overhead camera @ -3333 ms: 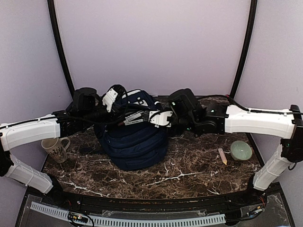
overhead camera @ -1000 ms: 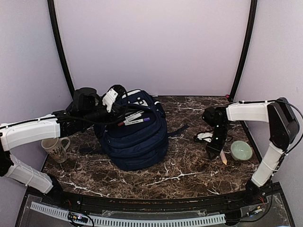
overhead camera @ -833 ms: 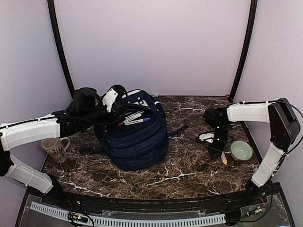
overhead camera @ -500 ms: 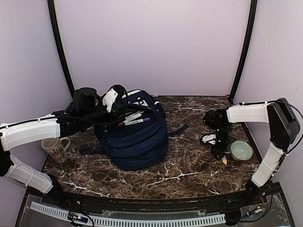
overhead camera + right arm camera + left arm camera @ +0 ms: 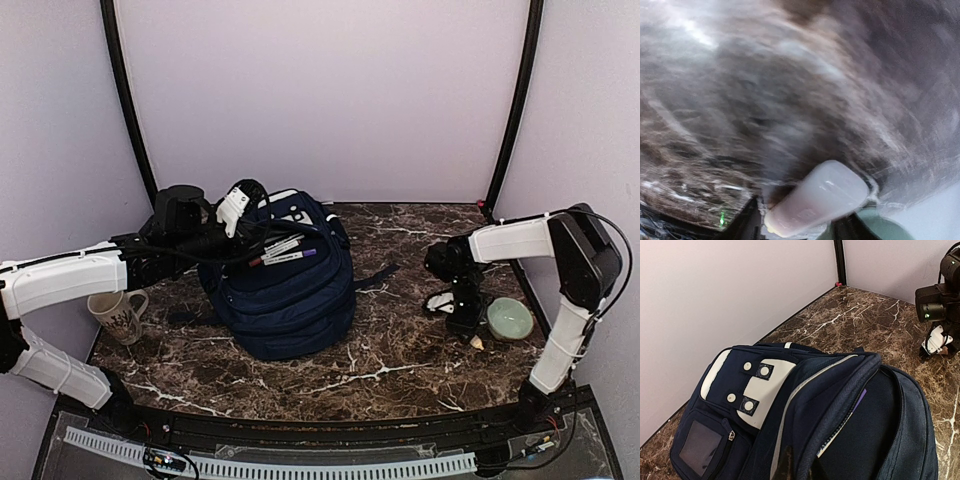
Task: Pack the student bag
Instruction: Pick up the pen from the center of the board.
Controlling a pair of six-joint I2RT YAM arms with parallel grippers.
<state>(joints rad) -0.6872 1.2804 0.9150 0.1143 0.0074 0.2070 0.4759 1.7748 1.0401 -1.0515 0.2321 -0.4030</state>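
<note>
The navy student bag [image 5: 285, 290] lies at the table's middle left, its white patch [image 5: 767, 385] toward the back. Two markers [image 5: 283, 251] rest inside its open pocket. My left gripper [image 5: 234, 206] is shut on the rim of the bag's open zip [image 5: 840, 405], holding it up; a purple-and-white pen shows inside the opening. My right gripper [image 5: 464, 318] points down at the table on the right, jaws closed on a pale pink pen [image 5: 817, 197], whose tip shows in the top view [image 5: 478, 342]. The right wrist view is blurred.
A pale green bowl [image 5: 510, 318] sits just right of the right gripper, its rim at the wrist view's bottom edge [image 5: 875, 231]. A patterned mug [image 5: 118, 315] stands at the far left. A dark bag strap [image 5: 378, 274] trails right over the marble.
My right arm left the bag, leaving the markers inside, swung to the right and came down over the pink pen. The left arm and bag have not moved.
</note>
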